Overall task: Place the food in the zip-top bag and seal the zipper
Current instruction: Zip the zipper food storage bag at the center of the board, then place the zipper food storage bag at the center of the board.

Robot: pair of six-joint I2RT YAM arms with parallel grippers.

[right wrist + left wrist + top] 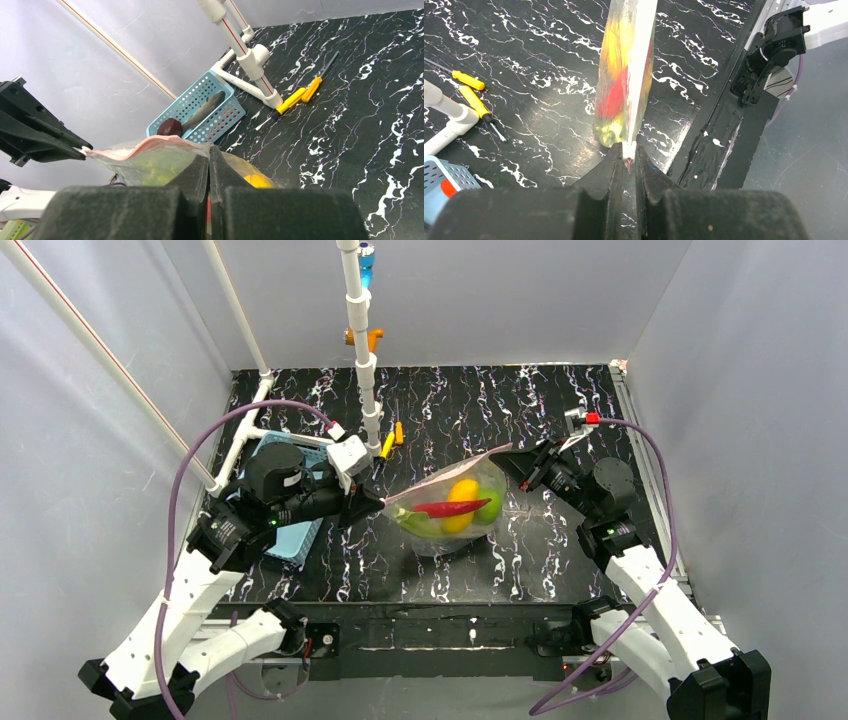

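The clear zip-top bag (pixel 455 510) hangs stretched between my two grippers over the table's middle. Inside it are a red chili (pixel 452 507), a yellow fruit (pixel 463 488), a green apple (pixel 489 506) and green leek (pixel 418 524). The pinkish zipper strip (pixel 450 472) runs along the bag's top. My left gripper (pixel 376 503) is shut on the strip's left end (pixel 628 159), with the bag (pixel 624 75) edge-on beyond it. My right gripper (pixel 521 470) is shut on the bag's right end (pixel 209 150), with the strip (pixel 145 145) running toward the left gripper (pixel 47 142). A dark red piece (pixel 170 127) and a grey fish (pixel 205 107) lie in the basket.
A light-blue mesh basket (pixel 290 535) sits at the left under my left arm and also shows in the right wrist view (pixel 225 117). Two yellow screwdrivers (pixel 392 440) lie behind the bag. A white pipe stand (pixel 365 370) rises at the back centre. Grey walls enclose the table.
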